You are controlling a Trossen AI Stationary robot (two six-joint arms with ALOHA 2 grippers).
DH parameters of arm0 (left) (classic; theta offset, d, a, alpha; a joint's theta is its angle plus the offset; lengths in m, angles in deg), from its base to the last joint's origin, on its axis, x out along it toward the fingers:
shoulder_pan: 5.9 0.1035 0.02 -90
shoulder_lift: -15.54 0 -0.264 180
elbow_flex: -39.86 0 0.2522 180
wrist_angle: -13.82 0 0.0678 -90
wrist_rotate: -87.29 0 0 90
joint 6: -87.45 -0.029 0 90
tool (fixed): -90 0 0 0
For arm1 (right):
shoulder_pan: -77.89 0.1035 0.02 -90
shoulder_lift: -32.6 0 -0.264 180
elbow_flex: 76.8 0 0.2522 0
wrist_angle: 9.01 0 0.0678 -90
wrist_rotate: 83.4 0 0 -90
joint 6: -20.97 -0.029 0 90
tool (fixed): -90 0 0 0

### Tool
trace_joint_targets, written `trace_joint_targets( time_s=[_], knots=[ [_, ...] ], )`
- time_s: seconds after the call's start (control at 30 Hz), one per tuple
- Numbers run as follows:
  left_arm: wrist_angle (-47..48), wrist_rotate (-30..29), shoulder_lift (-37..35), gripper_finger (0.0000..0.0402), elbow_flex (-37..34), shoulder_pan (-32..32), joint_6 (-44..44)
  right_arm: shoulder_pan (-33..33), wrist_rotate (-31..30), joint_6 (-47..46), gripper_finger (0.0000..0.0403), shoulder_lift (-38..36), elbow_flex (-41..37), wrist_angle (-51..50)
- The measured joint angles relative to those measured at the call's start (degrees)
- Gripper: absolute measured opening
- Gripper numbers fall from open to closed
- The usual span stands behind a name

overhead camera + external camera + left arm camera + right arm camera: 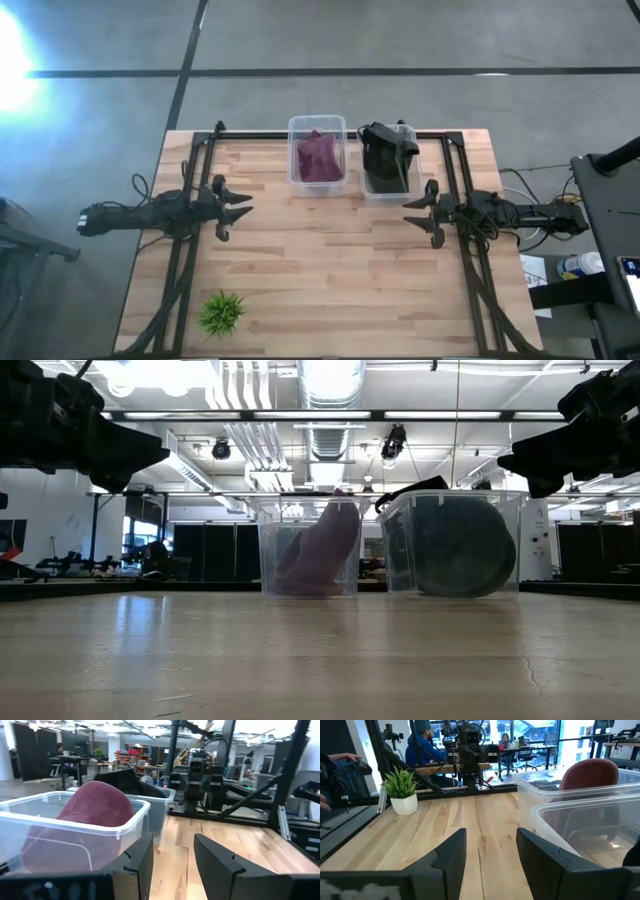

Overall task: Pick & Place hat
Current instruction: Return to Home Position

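A maroon hat (319, 157) sits inside the left clear plastic bin (317, 122) at the table's far side, leaning against the bin's wall (318, 553); it also shows in the left wrist view (85, 827). A black hat (388, 153) fills the right bin (405, 187), standing on edge (462, 546) with part sticking above the rim. My left gripper (243, 204) hovers open at the table's left, fingers apart (172, 855). My right gripper (411, 212) hovers open at the table's right (491, 851). Neither touches anything.
A small potted green plant (221, 312) stands near the table's near-left corner, also seen in the right wrist view (403, 789). Black frame rails (190, 250) run along both sides of the wooden table. Bare wood lies between the arms and toward the near edge.
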State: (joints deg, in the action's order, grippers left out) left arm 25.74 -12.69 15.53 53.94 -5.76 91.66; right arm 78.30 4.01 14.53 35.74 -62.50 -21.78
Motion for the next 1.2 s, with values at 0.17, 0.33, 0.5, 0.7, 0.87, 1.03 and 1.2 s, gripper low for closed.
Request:
trace_joint_targets(
  time_s=[0.17, 0.33, 0.5, 0.7, 0.87, 1.03, 1.2],
  knots=[
    [0.2, 0.1, 0.0, 0.0135, 0.0, 1.3, 2.3, 0.0, 0.0, 0.0, 0.0173, 0.0, 0.0, 0.0],
    [0.0, 5.5, 0.0, 0.0135, 0.0, 1.3, -8.3, 0.0, 0.0, 0.0, 0.0171, 0.0, 0.0, 0.0],
    [0.6, 12.0, 0.0, 0.0135, 0.0, 1.3, -3.5, 0.0, 0.0, 0.0, 0.0174, 0.0, 0.0, 0.0],
    [1.4, 12.1, 0.0, 0.0135, 0.0, 1.3, -4.1, 0.0, -0.1, 0.0, 0.0175, 0.0, 0.0, 0.0],
    [1.6, 11.9, 0.0, 0.0135, 0.0, 1.2, -1.8, 0.0, -0.1, 0.0, 0.0174, 0.0, 0.0, 0.0],
    [1.0, 11.9, 0.0, 0.0135, 0.0, 1.2, 2.8, 0.0, 0.0, 0.0, 0.0175, 0.0, 0.0, 0.0],
    [0.6, 11.9, 0.2, 0.0135, 0.0, 1.2, 4.8, 0.0, 0.0, 0.0, 0.0171, 0.0, 0.0, 0.0]
  ],
)
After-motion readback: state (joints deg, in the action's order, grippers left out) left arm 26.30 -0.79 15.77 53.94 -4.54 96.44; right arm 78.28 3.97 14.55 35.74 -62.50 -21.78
